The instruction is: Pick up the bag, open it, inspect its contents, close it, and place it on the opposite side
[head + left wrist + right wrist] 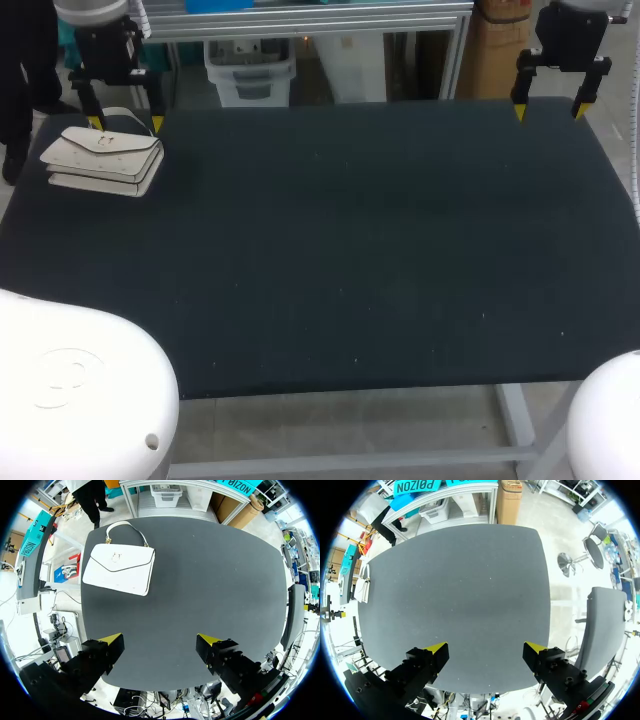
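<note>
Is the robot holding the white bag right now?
No, the bag lies flat on the table, ahead of the open left pincer, with nothing touching it.

In the head view the top edge cuts off both my arms above the left gripper (126, 123) and right gripper (548, 111). Two white housings (70, 390) hide the near corners of the bench (350, 250). At the far left corner the bag (103, 158) lies closed, flap up, so I can't see inside it. In the right wrist view it's too small to make out any clasp.
</note>
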`<state>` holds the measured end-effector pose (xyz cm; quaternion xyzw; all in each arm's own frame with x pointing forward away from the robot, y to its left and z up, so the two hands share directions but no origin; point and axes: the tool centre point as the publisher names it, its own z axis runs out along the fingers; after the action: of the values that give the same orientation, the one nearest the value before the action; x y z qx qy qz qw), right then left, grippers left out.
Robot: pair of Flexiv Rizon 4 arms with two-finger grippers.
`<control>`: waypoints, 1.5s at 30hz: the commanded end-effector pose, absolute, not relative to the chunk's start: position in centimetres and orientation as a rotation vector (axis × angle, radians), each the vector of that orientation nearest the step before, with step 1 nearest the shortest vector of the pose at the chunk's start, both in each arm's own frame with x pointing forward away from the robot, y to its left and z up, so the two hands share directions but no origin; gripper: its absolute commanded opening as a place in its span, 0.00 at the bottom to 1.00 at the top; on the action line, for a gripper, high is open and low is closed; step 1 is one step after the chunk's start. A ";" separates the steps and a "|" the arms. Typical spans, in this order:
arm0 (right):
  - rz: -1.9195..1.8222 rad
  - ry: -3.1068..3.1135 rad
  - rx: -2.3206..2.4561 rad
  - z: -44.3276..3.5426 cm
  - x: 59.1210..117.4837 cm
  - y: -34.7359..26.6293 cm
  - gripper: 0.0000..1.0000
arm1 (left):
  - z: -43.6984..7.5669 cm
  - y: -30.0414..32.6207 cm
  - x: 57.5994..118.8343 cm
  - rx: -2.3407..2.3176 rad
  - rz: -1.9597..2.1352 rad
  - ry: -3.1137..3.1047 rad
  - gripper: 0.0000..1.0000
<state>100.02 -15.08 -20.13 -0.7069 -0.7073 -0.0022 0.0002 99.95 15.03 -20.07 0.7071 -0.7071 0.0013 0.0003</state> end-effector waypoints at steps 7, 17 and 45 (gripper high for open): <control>-0.004 -2.222 -2.221 -20.1 100.0 -15.0 1.00 | -20.0 15.0 100.0 2.221 0.002 -2.221 1.00; -0.004 -2.222 -2.221 -20.1 100.0 -15.0 1.00 | -20.0 15.0 100.0 2.221 0.002 -2.221 1.00; 0.014 -2.806 -1.093 -22.5 95.1 -14.6 1.00 | -21.6 27.5 106.3 1.714 0.155 -1.948 1.00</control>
<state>95.50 -14.10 -22.40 -0.4710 -0.8805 0.0180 0.0513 105.31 26.17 -21.20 0.6627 -0.7294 0.0545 0.1609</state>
